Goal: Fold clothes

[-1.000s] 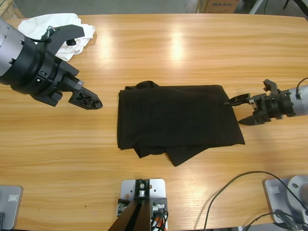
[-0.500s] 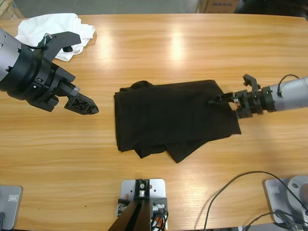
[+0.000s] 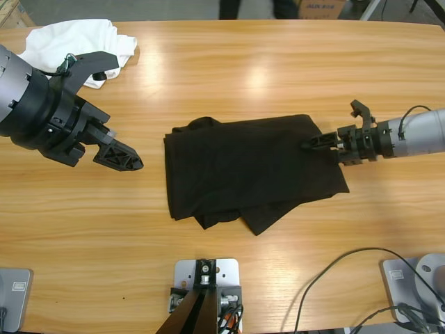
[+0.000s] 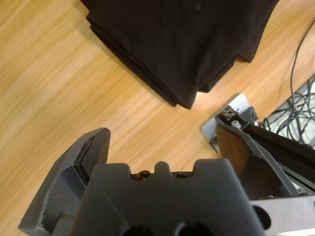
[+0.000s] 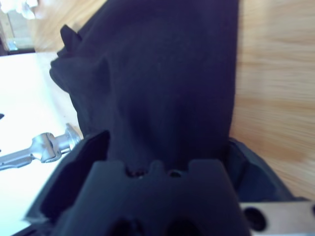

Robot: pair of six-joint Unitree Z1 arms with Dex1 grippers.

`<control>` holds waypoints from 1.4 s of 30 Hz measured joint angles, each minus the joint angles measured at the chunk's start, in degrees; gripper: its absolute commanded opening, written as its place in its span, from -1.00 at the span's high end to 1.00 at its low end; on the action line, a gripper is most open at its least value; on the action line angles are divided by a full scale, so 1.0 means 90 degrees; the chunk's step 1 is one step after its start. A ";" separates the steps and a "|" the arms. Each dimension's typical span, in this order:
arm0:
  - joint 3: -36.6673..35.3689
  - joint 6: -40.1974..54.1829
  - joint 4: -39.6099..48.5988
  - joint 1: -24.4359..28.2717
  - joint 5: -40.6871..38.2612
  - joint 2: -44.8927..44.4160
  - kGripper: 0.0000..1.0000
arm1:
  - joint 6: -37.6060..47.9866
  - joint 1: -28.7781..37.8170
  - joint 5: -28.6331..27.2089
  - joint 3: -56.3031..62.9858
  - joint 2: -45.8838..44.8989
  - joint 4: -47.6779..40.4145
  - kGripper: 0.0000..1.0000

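The black shirt (image 3: 243, 167) lies folded into a rough rectangle at mid-table, with a loose flap hanging out at its near edge. My right gripper (image 3: 323, 147) reaches in from the right and is closing, the shirt's right edge between its jaws. In the right wrist view, black cloth (image 5: 162, 73) fills the gap of the right gripper (image 5: 162, 142). My left gripper (image 3: 110, 151) hovers open over bare wood left of the shirt, holding nothing. The left wrist view looks past the left gripper (image 4: 162, 140) at the shirt's stacked edges (image 4: 187, 39). The white garments (image 3: 69, 35) lie bundled at the far left corner.
A person's legs (image 3: 250, 8) and a cardboard box (image 3: 316, 7) show beyond the table's far edge. Black cables (image 3: 334, 278) trail over the near right of the table. Bare wood lies between my left gripper and the shirt.
My right gripper has moved left onto the shirt's right edge, pushing that side inward. The left arm swung slightly back and down. A person has appeared past the far edge.
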 measured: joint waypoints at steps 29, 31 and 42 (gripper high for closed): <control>0.0269 -0.0005 -0.0028 0.0000 -0.0107 0.0000 -0.66 | -0.0840 0.0000 -0.0348 -0.0130 -0.0098 0.1013 1.00; 0.0294 -0.0011 -0.0066 0.0000 -0.0109 0.0000 -0.66 | -0.0851 0.0000 -0.0951 -0.0511 -0.0610 0.1925 1.00; 0.0710 -0.0068 -0.0294 0.0000 -0.0110 -0.0142 -0.66 | -0.1155 -0.0418 -0.3063 -0.2459 -0.1306 0.5336 1.00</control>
